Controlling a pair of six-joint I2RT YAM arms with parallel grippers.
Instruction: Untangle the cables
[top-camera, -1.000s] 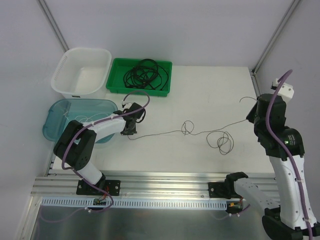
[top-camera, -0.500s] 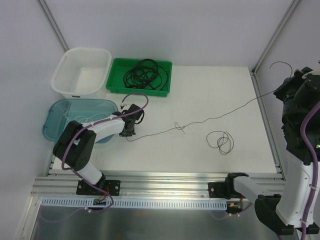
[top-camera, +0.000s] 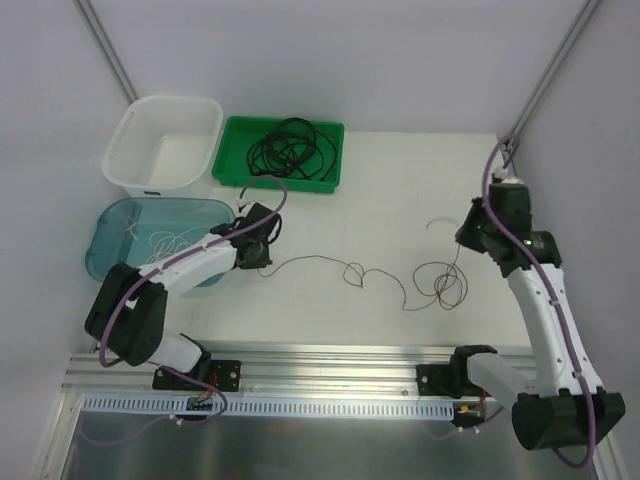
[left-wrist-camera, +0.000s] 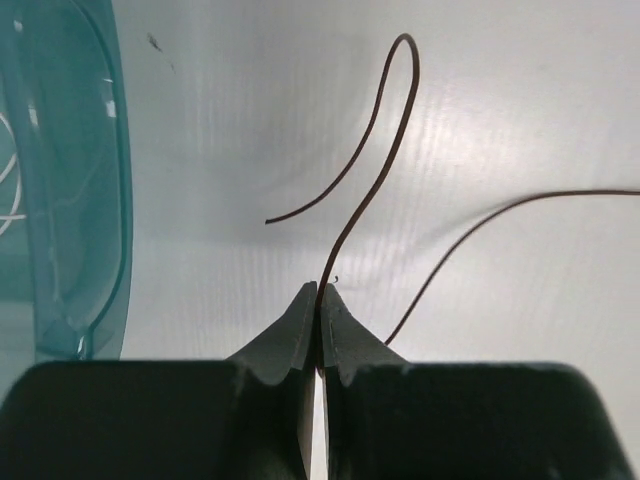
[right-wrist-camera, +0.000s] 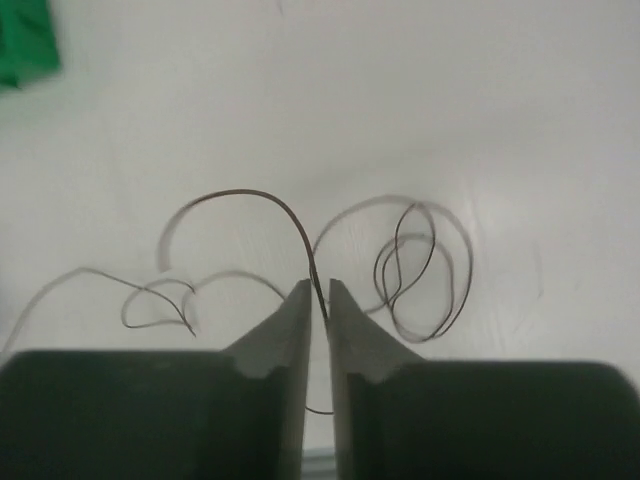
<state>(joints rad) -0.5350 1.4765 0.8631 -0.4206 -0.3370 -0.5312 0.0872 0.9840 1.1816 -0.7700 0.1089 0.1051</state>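
Item: thin wire (right-wrist-camera: 245, 191).
Change: half second ago stretched taut toward right edge. Now slack on surface (top-camera: 400, 190), right arm back inboard, small loops mid-span not pulled out.
Judgement: tangle unresolved, another pull needed.
Axis: left-right, spanning both hands; short free end hooks ahead of left hand (left-wrist-camera: 320, 300).
Left hand: clamped tight on wire.
Right hand (right-wrist-camera: 318, 295): jaws sliver apart, wire through gap; gripping or releasing, cannot tell.
Small separate coil (top-camera: 440, 283): on near-edge side of right hand.
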